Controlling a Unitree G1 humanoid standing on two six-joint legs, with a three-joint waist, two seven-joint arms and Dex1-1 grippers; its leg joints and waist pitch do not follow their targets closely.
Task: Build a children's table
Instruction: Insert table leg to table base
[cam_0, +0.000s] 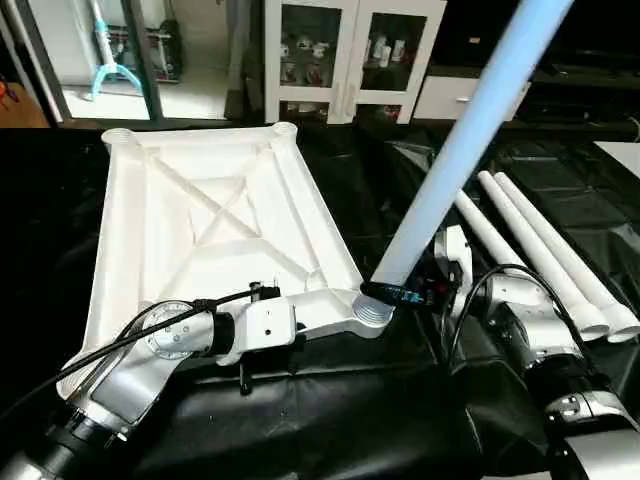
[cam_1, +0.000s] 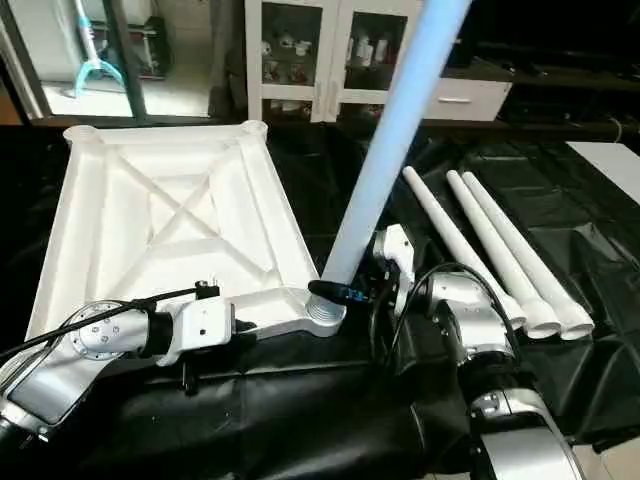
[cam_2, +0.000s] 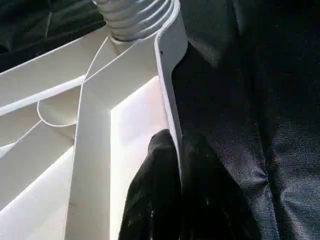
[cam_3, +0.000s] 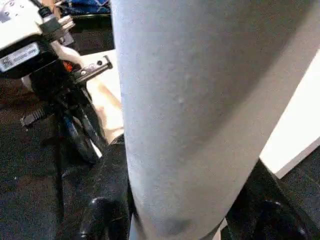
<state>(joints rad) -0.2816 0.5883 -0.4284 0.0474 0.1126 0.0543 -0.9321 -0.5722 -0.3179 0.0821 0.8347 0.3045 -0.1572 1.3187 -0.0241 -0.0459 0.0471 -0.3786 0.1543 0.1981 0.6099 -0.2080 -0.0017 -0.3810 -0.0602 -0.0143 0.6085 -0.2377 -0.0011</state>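
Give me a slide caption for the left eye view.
Right gripper seats a leg in the upturned tabletop's corner socket while left gripper pinches the rim.

Left gripper (cam_2: 177, 165) is pinching the tabletop's (cam_2: 95, 165) thin side wall, black fingers (cam_2: 155, 190) closing on it from both faces, one inside the tray, one outside over the black sheet (cam_2: 260, 125). Tabletop is lying underside-up: flat white ribs are converging at a junction toward 11 o'clock of the gripper, a curved rib arcing off at about 9 o'clock. Ridged round corner socket (cam_2: 137, 15) is sitting at roughly 12 o'clock, where the gripped wall is ending, touching the rib junction. Black sheet is filling the 1 to 5 o'clock side, wrinkled, running right up against the wall's outer face. Light is glaring off the inner panel beside the inner finger.
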